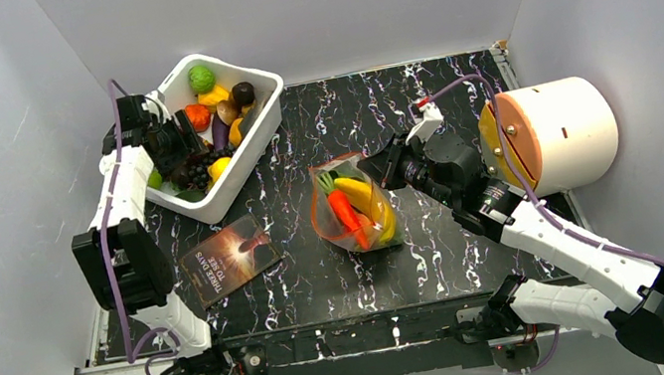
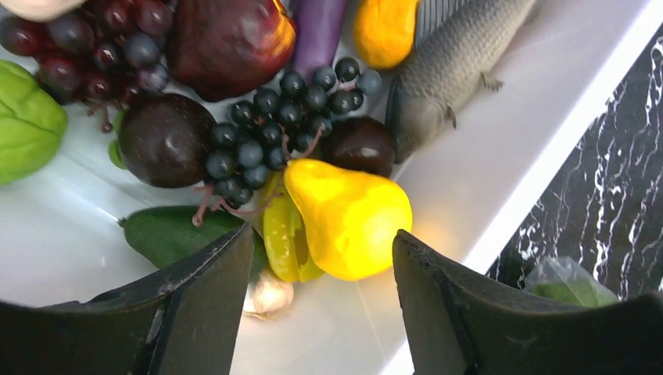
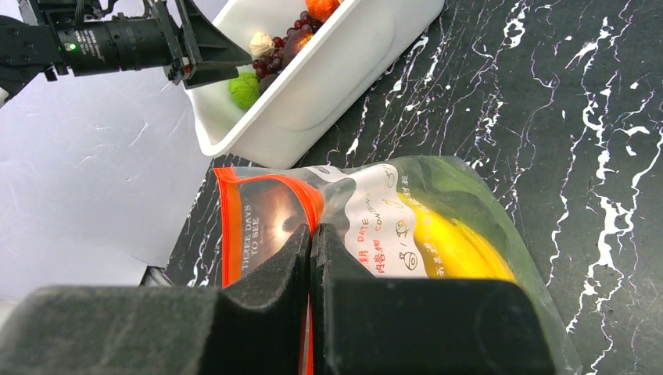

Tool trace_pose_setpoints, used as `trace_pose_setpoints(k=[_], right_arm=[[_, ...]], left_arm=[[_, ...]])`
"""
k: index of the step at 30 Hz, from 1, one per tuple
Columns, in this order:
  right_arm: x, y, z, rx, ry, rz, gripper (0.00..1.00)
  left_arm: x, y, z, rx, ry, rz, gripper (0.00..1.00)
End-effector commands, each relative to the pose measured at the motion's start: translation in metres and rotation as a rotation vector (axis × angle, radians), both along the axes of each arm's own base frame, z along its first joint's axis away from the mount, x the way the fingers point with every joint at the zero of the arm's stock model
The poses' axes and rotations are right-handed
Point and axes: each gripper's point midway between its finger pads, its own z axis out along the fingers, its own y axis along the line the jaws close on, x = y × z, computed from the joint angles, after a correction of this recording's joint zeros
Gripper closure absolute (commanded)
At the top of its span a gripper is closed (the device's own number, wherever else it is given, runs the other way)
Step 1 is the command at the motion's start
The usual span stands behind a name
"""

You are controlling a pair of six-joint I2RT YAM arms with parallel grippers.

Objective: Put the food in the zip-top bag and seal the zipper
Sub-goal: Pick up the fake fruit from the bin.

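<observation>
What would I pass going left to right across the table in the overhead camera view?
white tub → zip-top bag → white drum. The booklet lies in front of the tub and shares its span, so it is left out of the order.

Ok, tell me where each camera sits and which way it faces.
Top external: fixed above and behind the bases, looking down on the table, white tub and zip-top bag; both arms show.
Left wrist: on the left arm, looking down into the tub at a yellow pear, grapes and a fish; its open jaws frame the bottom.
Right wrist: on the right arm, looking low across the table toward the tub; its jaws are shut on the bag's orange zipper.
Shared: top and right wrist both show tub, bag and left arm.
</observation>
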Motion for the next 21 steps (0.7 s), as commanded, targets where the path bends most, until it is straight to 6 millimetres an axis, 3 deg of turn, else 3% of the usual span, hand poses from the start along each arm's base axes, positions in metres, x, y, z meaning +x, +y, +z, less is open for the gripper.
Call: trace_pose_setpoints(k=[1,9,21], right_arm=[[0.006,0.0,0.054,0.095,-0.134,-0.012,1.0],[0.009,0.004,0.054,0.063,-0.137,0.002,1.0],[0.02,0.006,0.058,-0.012,-0.157,-0.008,1.0]], left_arm=[[0.026,0.019,0.013,0.076,-0.059,0.039,0.34],[0.067,0.029,-0.014,0.082,-0.041,0.085,0.29],[0.106,0.037,-0.058,0.109,0.012,0.064,0.23]])
